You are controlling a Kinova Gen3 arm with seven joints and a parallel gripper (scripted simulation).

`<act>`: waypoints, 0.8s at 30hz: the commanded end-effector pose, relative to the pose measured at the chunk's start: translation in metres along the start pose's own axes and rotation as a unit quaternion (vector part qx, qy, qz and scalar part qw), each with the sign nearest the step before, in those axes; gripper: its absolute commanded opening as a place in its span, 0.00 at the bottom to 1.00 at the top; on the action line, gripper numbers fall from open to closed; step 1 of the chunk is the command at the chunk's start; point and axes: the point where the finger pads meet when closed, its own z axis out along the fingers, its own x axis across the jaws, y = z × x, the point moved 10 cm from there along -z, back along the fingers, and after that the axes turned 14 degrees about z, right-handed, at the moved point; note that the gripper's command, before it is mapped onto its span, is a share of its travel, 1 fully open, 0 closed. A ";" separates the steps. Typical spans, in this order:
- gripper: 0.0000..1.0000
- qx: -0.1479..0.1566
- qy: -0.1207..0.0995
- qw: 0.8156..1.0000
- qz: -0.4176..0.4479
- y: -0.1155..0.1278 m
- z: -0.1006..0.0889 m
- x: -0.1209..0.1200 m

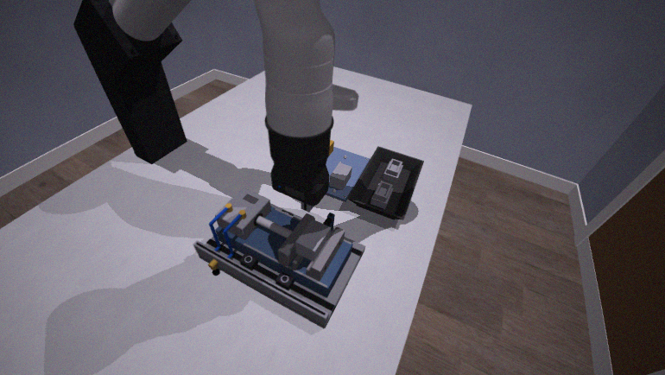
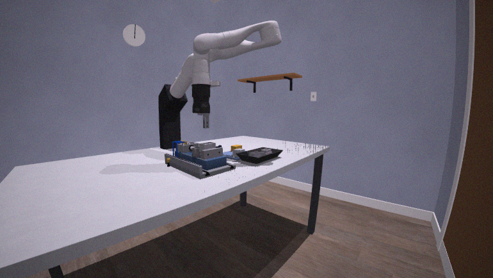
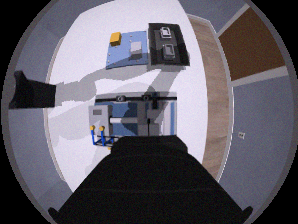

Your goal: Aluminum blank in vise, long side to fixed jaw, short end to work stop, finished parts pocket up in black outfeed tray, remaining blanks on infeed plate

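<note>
My gripper [image 1: 307,205] is shut on nothing and hangs well above the vise [image 1: 279,246]; it also shows in the exterior view [image 2: 205,121]. The vise has blue hoses [image 1: 223,228] at its left end and a black work stop [image 1: 330,219] near its right end. I cannot tell whether a blank lies between the jaws. Behind it, the blue infeed plate carries a gray blank [image 1: 340,174] and a yellow brass blank [image 1: 331,146], which the arm partly hides. The black outfeed tray [image 1: 386,181] holds two pocketed parts [image 1: 395,168] [image 1: 383,193], pockets up.
The arm's black base column [image 1: 135,84] stands at the table's back left. The table's right edge runs close to the right of the tray. In the wrist view the tray [image 3: 166,44] and the infeed plate [image 3: 128,50] lie beyond the vise [image 3: 133,116].
</note>
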 end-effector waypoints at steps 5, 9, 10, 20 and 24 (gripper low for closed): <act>0.00 -0.003 0.006 1.000 0.002 0.008 -0.003 -0.021; 0.00 -0.003 0.006 1.000 0.002 0.008 -0.003 -0.021; 0.00 -0.004 0.006 1.000 0.000 0.008 -0.003 -0.020; 0.00 -0.004 0.006 1.000 0.000 0.008 -0.003 -0.020; 0.00 -0.004 0.006 1.000 0.000 0.008 -0.003 -0.020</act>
